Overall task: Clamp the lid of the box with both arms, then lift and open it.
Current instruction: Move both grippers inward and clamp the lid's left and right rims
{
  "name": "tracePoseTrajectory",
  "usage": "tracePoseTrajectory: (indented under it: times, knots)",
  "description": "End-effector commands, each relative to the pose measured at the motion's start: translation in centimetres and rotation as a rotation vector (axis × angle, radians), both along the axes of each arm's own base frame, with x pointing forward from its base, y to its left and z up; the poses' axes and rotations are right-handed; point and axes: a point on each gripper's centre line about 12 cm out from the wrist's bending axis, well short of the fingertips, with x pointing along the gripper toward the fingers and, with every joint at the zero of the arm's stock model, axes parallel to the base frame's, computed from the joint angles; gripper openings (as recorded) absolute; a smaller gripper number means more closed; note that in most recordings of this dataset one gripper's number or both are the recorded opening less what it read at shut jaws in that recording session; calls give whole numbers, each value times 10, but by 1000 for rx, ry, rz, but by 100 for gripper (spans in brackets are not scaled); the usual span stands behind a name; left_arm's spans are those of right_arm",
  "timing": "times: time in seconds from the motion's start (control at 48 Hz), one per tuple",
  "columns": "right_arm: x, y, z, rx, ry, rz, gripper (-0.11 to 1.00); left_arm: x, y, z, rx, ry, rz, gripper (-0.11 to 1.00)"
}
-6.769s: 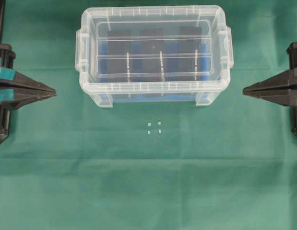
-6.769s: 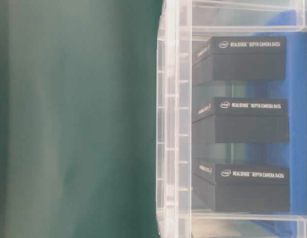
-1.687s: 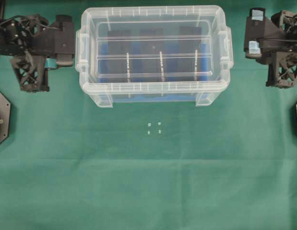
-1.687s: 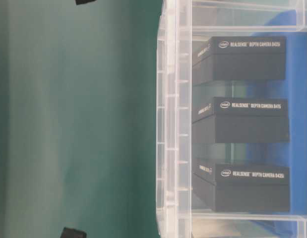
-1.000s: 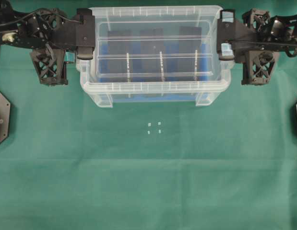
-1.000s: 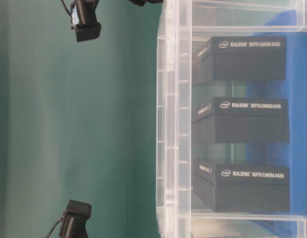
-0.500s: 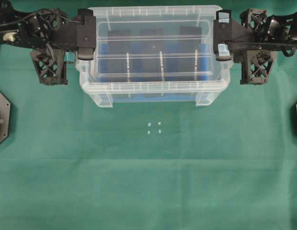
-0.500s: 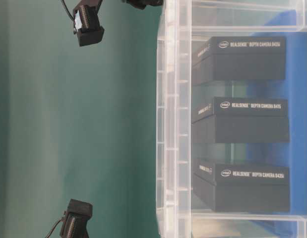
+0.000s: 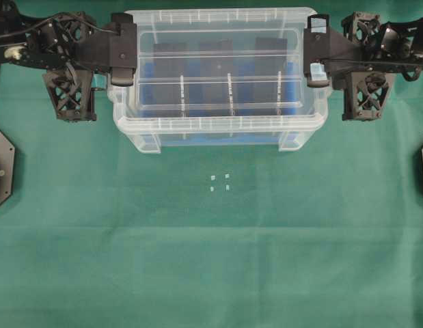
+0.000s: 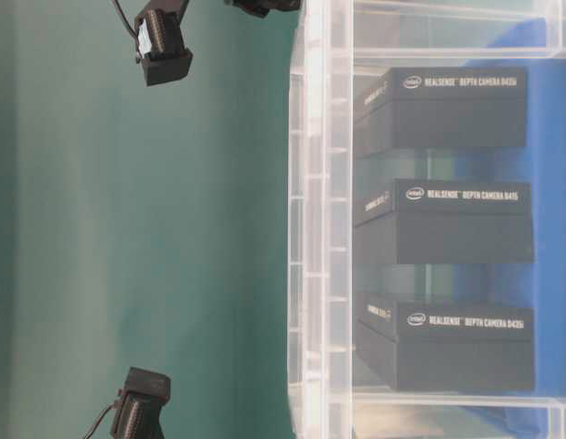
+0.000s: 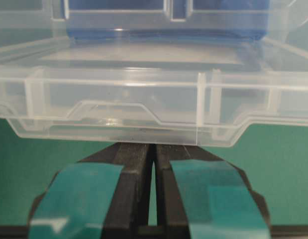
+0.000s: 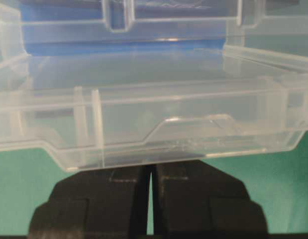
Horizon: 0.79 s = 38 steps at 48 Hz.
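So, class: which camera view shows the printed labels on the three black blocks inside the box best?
The table-level exterior view: the white lettering on the black blocks reads clearly through the box wall. The overhead view shows the blocks only as dark tops under the lid, with no print. Both wrist views show clear plastic edge and blue, but no print.

I see a table covered in green cloth (image 9: 211, 260), creased faintly across its width. The clear box (image 9: 218, 133) sits directly on it toward the far edge. Four tiny white markers (image 9: 219, 182) lie just in front of the box.
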Motion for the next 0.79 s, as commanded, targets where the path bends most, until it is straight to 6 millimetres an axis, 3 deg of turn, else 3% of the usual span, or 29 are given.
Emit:
tracePoseTrajectory:
  times: [0.0,0.771]
  knots:
    - [17,2,16,-17,-70,15,-2,12,-3,13,19,-62,-19,0]
    - [16,2,42,-32,-102,12,-2,17,-3,36,35,-105,-24,0]
